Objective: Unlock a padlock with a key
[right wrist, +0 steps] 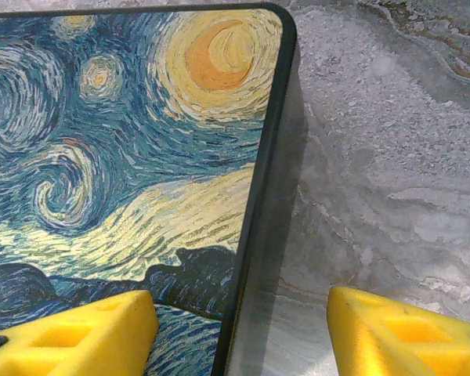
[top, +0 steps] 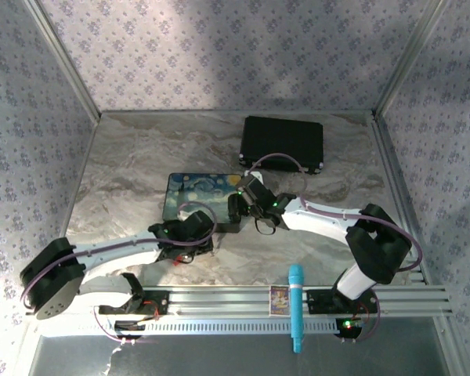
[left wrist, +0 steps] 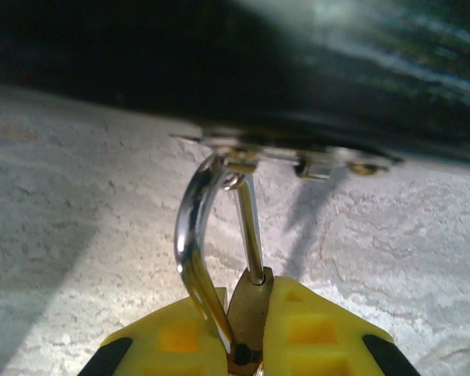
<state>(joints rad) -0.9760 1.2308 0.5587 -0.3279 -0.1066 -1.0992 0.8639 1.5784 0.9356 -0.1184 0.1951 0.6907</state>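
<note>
- The padlock (left wrist: 249, 307) is seen at the bottom centre of the left wrist view, its brass body clamped between the yellow fingers (left wrist: 317, 333) of the left gripper (left wrist: 247, 352).
- The silver shackle (left wrist: 189, 235) is carried upward from the body and is hooked through a small metal hasp (left wrist: 243, 153) on the dark lower edge of the painted box (top: 196, 194), in the upper middle of that view.
- Whether the shackle is latched into the body cannot be told.
- In the top view, the left arm is stretched from the lower left to the box's near edge, just below the centre of the frame.
- The right gripper (right wrist: 239, 337) is held released: its two yellow fingers (right wrist: 70, 333) are spread wide at the bottom corners of the right wrist view, with nothing grasped between them.
- Between those fingers the box's black rim is seen, with the swirling blue-and-yellow lid on the left and the marbled table (right wrist: 392, 157) on the right.
- A black case (top: 283, 142) is set on the table beyond the box, at upper centre of the top view.
- A turquoise microphone (top: 296, 317) lies across the metal rail at lower right of centre.
</note>
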